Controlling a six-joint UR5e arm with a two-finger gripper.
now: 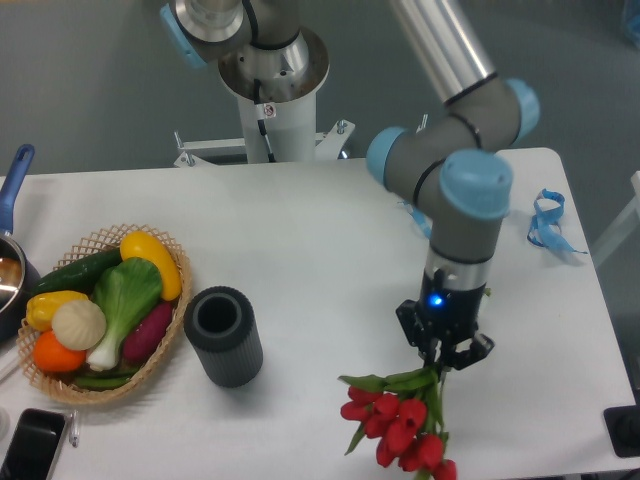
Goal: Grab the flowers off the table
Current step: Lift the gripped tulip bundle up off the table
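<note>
Lower right of frame, nearest: bunch of red tulips with green leaves and stems (405,435), heads hanging down toward the bottom edge, stems running up into the hand (446,358). Whether the lowest blooms touch the white matte surface (300,250) cannot be told from this angle.

Hand: black two-finger unit with a small blue light on its body, fingers closed in on the tulip stems just above the leaves. Grey-and-blue jointed arm (468,190) rises from it toward the upper middle of the frame.

Lower left corner: black phone (28,443), partly cut off by the frame edge.

Left of centre: dark grey ribbed cylinder (222,336), upright, open end up, well apart from the tulips.

Just beside it, further left: round wicker basket (105,313) holding colourful toy vegetables.

Far left edge: pot with a blue handle (14,180), mostly out of frame.

Far right, upper part of the surface: blue ribbon loop (547,222).
</note>
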